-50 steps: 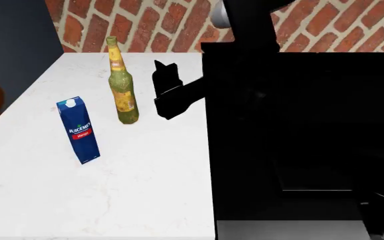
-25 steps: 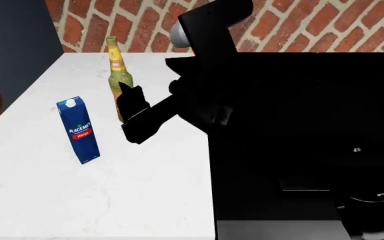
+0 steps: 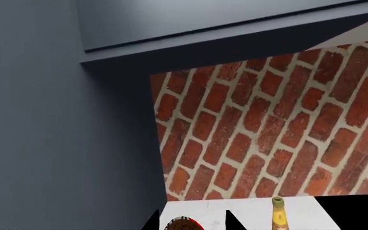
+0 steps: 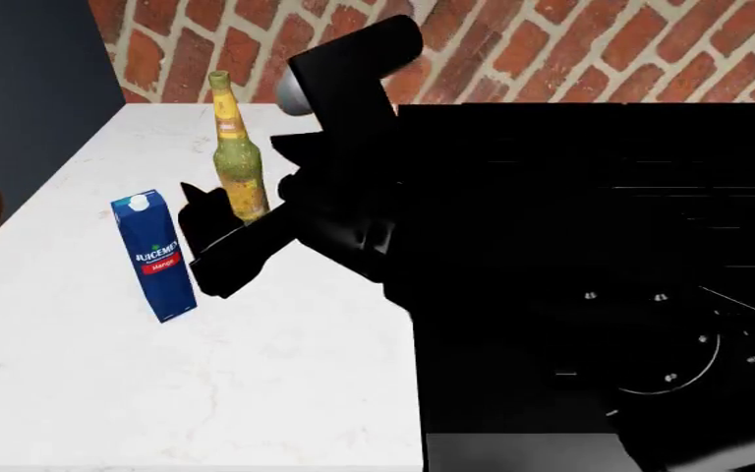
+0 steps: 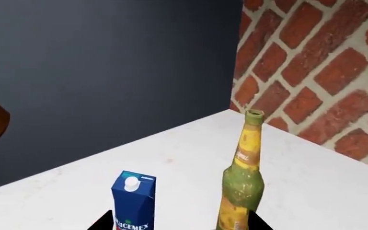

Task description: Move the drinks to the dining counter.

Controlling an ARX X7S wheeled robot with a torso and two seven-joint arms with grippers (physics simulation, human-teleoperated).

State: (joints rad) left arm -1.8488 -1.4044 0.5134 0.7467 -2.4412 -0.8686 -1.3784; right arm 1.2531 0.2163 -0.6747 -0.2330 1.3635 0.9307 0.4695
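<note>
Head view, worktop: a white marbled worktop (image 4: pixel 154 393) runs back to a red brick wall (image 4: pixel 613 49), with a black stove (image 4: pixel 588 246) adjoining it on the right.
Head view, drinks: a blue juice carton (image 4: pixel 154 256) stands upright near the left edge; a green bottle (image 4: pixel 237 157) stands upright behind it, closer to the wall. Both are on the worktop, not on a dining counter.
Head view, right arm: the black right gripper (image 4: pixel 207 241) reaches in from the stove side, between carton and bottle, partly covering the bottle's base.
Right wrist view: two dark fingertips (image 5: pixel 104 221) frame the carton (image 5: pixel 132 201) and bottle (image 5: pixel 240 182); the jaws stand apart, holding nothing.
Left wrist view: the left gripper (image 3: pixel 190 223) shows two dark tips on either side of a brown bottle top (image 3: pixel 182 225) with a red rim; whether they grip it, I cannot tell. The green bottle's neck (image 3: pixel 278 213) shows beyond, before the brick wall (image 3: pixel 267 129).
</note>
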